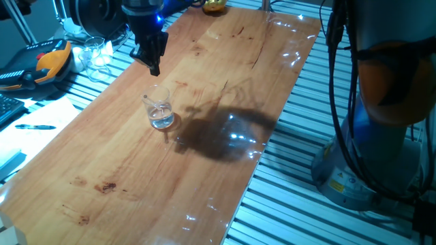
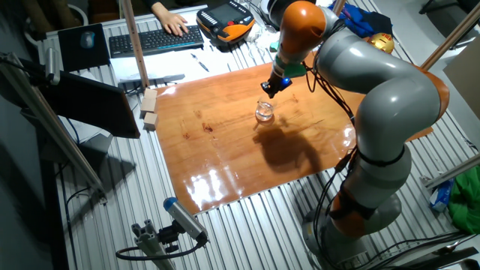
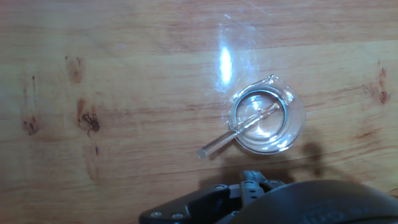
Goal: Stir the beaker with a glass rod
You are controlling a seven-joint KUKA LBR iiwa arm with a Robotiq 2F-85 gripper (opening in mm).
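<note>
Hand view: glass rod [image 3: 239,130] leaning inside beaker [image 3: 267,122], claw [image 1: 152,62] above.

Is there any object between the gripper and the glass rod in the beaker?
Nothing visible stands between them. The gripper hangs above the table, and the glass rod leans inside the beaker with its upper end over the rim. The wooden table around the beaker shows no other object.

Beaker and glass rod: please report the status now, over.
End effector above beaker, holding nothing, jaws closed. Glass rod leaning inside beaker, one end over the rim. Wooden tabletop around beaker bare, nothing in the way.
</note>
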